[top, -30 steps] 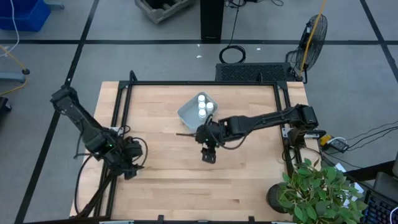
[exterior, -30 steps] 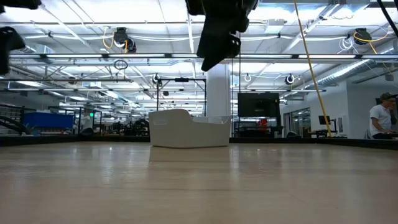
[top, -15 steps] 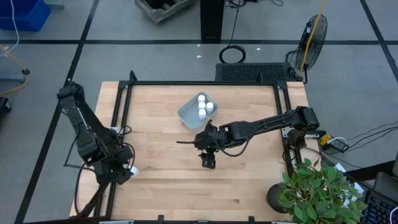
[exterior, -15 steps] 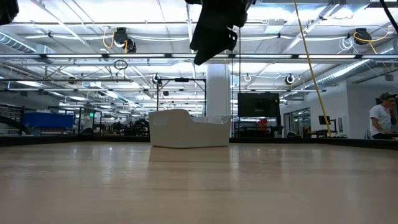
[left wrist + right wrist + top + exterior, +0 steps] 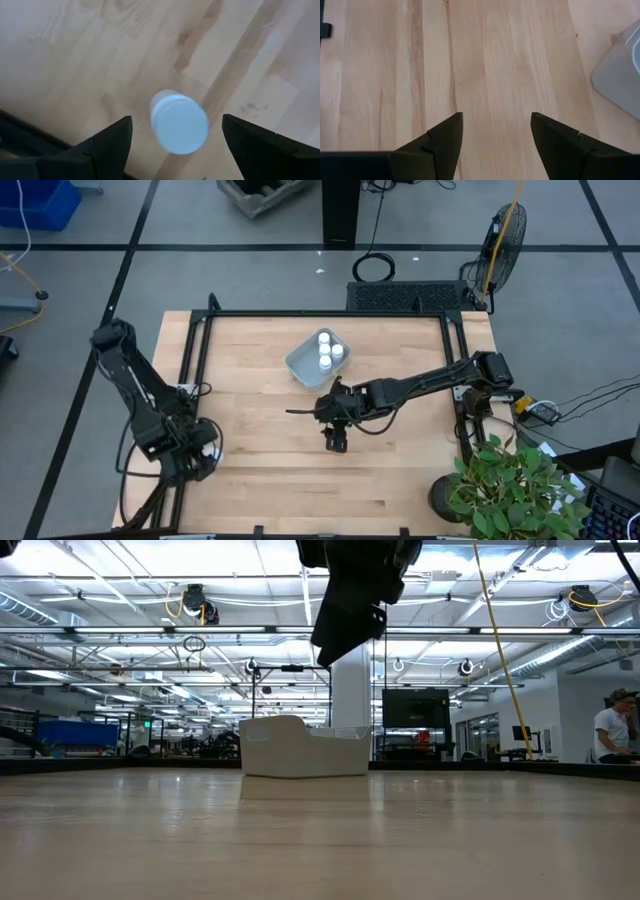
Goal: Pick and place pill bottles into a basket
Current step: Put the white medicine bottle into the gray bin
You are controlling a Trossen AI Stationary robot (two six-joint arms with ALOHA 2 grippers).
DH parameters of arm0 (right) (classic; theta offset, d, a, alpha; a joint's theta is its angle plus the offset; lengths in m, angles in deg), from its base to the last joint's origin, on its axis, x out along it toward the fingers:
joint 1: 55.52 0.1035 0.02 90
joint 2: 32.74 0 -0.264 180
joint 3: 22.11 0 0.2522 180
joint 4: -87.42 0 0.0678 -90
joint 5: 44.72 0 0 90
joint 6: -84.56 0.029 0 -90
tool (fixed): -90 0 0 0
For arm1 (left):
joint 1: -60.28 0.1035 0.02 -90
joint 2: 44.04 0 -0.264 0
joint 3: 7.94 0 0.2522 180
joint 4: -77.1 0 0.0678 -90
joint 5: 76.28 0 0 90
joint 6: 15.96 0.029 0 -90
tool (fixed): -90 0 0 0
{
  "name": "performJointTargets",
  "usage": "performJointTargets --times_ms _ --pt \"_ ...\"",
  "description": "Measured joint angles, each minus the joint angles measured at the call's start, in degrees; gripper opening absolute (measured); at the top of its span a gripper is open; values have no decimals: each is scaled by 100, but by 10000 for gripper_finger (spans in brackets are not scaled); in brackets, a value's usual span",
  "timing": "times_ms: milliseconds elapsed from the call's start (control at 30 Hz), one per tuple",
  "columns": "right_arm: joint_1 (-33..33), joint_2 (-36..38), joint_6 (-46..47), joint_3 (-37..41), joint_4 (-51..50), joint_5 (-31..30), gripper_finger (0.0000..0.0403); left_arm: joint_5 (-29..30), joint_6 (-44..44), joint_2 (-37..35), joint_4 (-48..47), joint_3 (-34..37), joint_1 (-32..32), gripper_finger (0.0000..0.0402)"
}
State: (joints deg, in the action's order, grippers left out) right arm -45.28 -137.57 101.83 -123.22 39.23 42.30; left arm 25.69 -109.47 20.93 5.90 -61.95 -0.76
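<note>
**benchwatcher:** Which arm is going for the loose bottle? I'm seeing the left hand [image 5: 172, 142] hanging over the near-left edge of the bench [image 5: 400, 470], right by the frame rail.

**pillsorter:** Yeah, left one. In its wrist view a pill bottle [image 5: 179, 121] is standing upright directly under the hand, cap facing the camera, sitting between the two spread fingers with a gap on both sides. So the hand is open and not touching it. Long axis is pointing straight up at the hand, so I'm guessing a plain drop and squeeze works.

**benchwatcher:** And the right hand [image 5: 335, 439]?

**pillsorter:** It's hovering mid-bench, just in front of the basket [image 5: 303, 362], fingers apart and holding nothing, only bare wood under it.

**benchwatcher:** Basket's filling up?

**pillsorter:** Four bottles [image 5: 328, 350] are showing in it from above, clustered toward the far corner. It's well apart from the left hand.

**benchwatcher:** Surfaces?

**pillsorter:** Smooth white plastic cylinder, round flat cap, looking slick. Bench is pale planked wood with visible grain. Basket is a shallow grey-blue tray with rounded corners.
</note>
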Motion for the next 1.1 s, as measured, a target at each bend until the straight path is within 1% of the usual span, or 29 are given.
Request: performJointTargets --times_ms 167,600,767,867,967,1100 --pt "0 0 -7 0 36 0 224 42 143 129 69 0 47 310" --pt "0 2 4 0 63 0 224 98 116 165 113 21 63 310" --pt "0 2 4 0 87 0 224 -289 -198 218 255 251 150 310" --pt "0 2 -5 0 104 0 224 -301 -150 219 485 368 200 309" --pt "0 2 -12 0 150 -1 222 -278 -6 205 522 374 227 294" --pt "0 2 -14 0 158 -1 220 -295 13 199 506 374 229 252"
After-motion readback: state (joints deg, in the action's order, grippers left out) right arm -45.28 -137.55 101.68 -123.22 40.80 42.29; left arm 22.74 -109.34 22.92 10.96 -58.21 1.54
